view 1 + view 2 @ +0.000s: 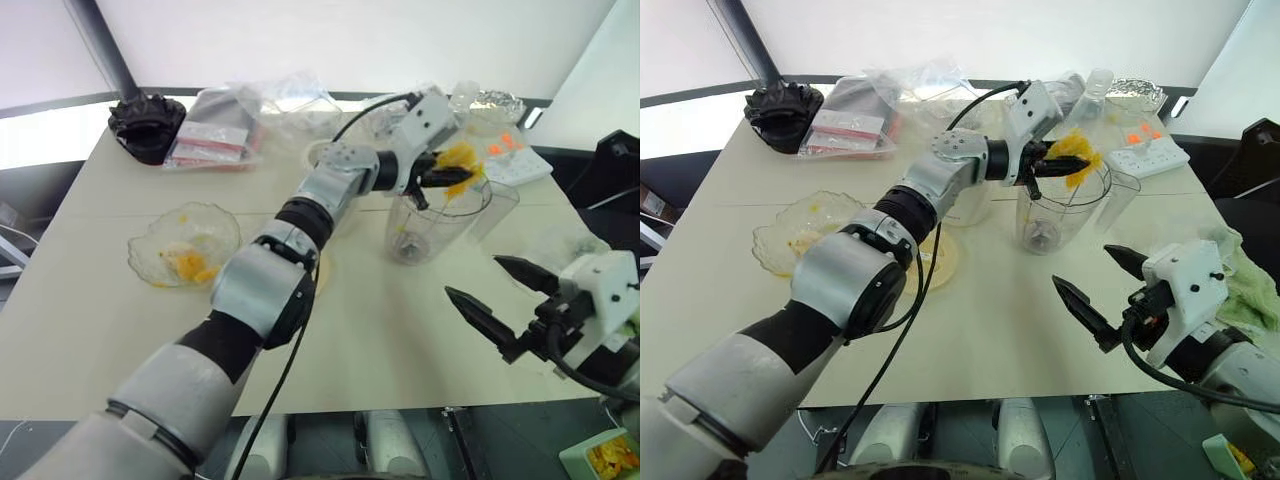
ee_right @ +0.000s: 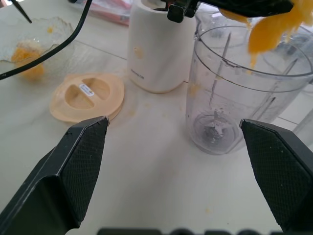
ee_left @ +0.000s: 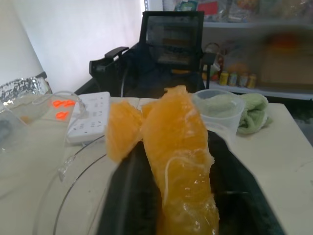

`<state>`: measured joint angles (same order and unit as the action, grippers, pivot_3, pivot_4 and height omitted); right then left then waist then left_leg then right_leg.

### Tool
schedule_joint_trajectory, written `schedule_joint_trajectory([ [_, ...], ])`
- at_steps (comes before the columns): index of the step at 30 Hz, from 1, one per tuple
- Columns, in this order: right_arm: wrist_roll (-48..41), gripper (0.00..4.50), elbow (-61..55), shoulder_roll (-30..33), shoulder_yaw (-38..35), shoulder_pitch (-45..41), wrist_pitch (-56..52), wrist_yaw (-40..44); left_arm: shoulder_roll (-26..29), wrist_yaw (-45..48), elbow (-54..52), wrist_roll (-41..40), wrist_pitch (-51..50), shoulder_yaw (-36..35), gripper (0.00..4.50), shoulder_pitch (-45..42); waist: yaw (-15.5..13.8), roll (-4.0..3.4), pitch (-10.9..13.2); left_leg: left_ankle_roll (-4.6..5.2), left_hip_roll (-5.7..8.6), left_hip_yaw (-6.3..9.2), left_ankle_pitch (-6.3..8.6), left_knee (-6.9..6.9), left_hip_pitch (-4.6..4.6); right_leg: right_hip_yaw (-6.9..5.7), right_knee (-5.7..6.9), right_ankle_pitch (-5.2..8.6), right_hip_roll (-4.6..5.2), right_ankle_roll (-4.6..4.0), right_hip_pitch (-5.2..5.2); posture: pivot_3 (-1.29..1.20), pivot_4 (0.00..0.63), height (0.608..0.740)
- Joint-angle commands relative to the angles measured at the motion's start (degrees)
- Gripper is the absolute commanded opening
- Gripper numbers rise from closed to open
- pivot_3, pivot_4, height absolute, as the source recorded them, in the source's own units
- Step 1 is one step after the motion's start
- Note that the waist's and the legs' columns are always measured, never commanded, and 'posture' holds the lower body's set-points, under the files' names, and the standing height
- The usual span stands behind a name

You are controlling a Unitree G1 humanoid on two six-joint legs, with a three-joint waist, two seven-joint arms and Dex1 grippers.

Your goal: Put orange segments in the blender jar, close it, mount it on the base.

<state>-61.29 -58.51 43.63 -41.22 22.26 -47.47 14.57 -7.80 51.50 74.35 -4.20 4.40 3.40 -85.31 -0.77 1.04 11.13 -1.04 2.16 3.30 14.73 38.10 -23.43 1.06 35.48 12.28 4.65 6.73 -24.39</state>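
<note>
My left gripper (image 1: 438, 178) reaches across to the rim of the blender jar (image 1: 435, 222), shut on a clump of orange segments (image 3: 178, 147) that hangs over the jar's open mouth. The clear jar stands upright on the table with its metal blade at the bottom and no fruit inside. The cream-white base (image 2: 156, 54) stands just beside the jar, partly hidden behind my left forearm. More orange segments (image 1: 190, 265) lie in a wavy glass dish (image 1: 215, 225) on the left. My right gripper (image 1: 472, 277) hovers open and empty over the table, nearer than the jar.
A flat cream lid (image 2: 88, 95) lies on the table near the base. A frosted cup (image 1: 503, 205) stands right of the jar, a white power strip (image 1: 520, 160) behind it. Plastic bags (image 1: 225, 125) and a black object (image 1: 147, 120) sit at the far left. A green cloth (image 1: 1245, 280) lies at the right edge.
</note>
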Motion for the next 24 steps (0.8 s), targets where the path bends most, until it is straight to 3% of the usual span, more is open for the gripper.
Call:
schedule_joint_trajectory([
  [1,-2.2,4.5,-1.5,1.9,-0.1,2.4,5.2,-3.1,-0.6,-1.0,-0.2,1.2,2.1,-0.9,2.97,-1.9,-0.1,0.01,0.0,0.0,0.0,0.0,0.0,0.0,0.0,0.0,0.0,0.0,0.0,0.0,0.0,0.0,0.15,0.74],
  [3,-2.7,4.5,-1.5,2.9,0.2,4.1,7.3,-4.4,-0.8,-2.2,0.0,1.7,2.5,-1.1,4.08,-1.9,-0.1,0.01,0.0,0.0,0.0,-0.01,0.0,0.0,0.0,0.01,0.0,0.0,0.0,0.0,0.01,0.0,0.15,0.74],
  [4,-2.8,4.5,-1.5,3.3,0.3,5.0,8.2,-4.8,-1.0,-3.0,0.1,2.0,2.8,-1.2,4.43,-2.0,-0.1,0.02,0.0,0.0,0.0,-0.01,0.0,0.0,0.0,0.01,0.0,0.0,0.01,0.0,0.01,0.0,0.15,0.74],
  [14,-3.4,4.5,-1.5,6.5,1.3,9.9,14.1,-7.9,1.1,-3.2,-0.9,0.8,3.0,-4.8,4.43,-3.8,0.0,0.06,0.0,0.0,0.0,-0.01,0.0,0.0,0.02,0.01,-0.03,0.01,0.0,0.02,0.05,0.0,0.15,0.74],
  [24,2.2,4.5,0.3,2.5,3.2,12.1,13.3,-7.9,15.1,3.2,-11.8,-2.4,-3.6,-7.9,4.43,3.5,0.0,0.0,0.0,0.01,-0.06,0.01,0.0,0.0,0.05,0.02,-0.01,0.01,-0.01,0.01,0.07,0.0,0.15,0.74],
])
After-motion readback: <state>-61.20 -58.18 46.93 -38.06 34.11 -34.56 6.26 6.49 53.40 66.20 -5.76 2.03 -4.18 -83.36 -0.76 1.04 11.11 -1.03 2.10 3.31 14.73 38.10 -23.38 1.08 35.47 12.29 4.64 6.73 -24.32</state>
